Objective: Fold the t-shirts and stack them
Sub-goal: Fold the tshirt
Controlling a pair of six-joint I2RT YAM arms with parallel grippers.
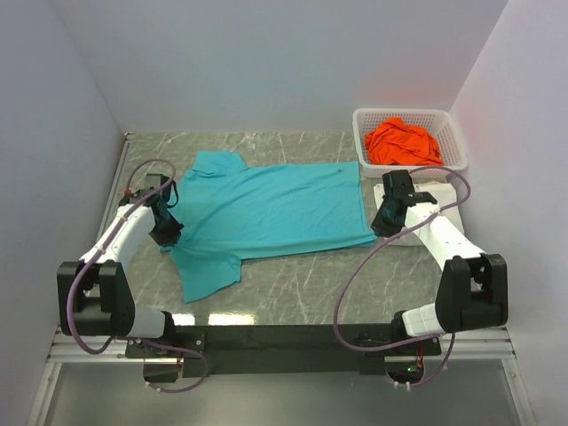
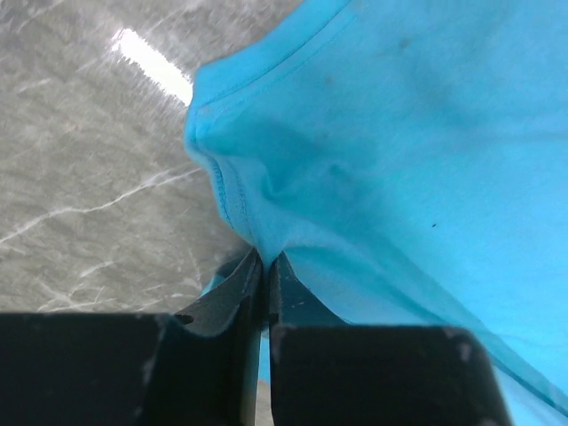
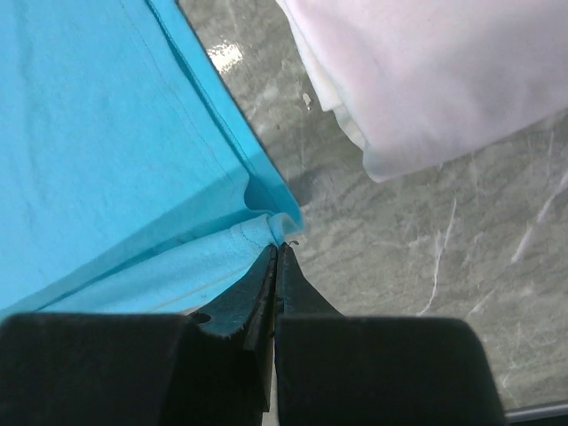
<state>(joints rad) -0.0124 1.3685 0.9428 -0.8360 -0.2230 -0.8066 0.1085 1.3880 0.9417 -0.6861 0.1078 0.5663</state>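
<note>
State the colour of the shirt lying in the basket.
The shirt in the basket is bright orange; the top external view shows it best.

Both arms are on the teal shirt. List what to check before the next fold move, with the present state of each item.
1. Grip of left hand on the teal t-shirt: shut on its left edge, ok.
2. Grip of right hand: shut on the hem corner, ok.
3. How deep the cloth sits between each hand's fingers: only at the fingertips.
4. Shirt body spread flat on the table: ok.
5. The white t-shirt apart from the teal one: bare table between them, ok.
6. The orange t-shirt out of the way: inside the basket, ok.
</note>
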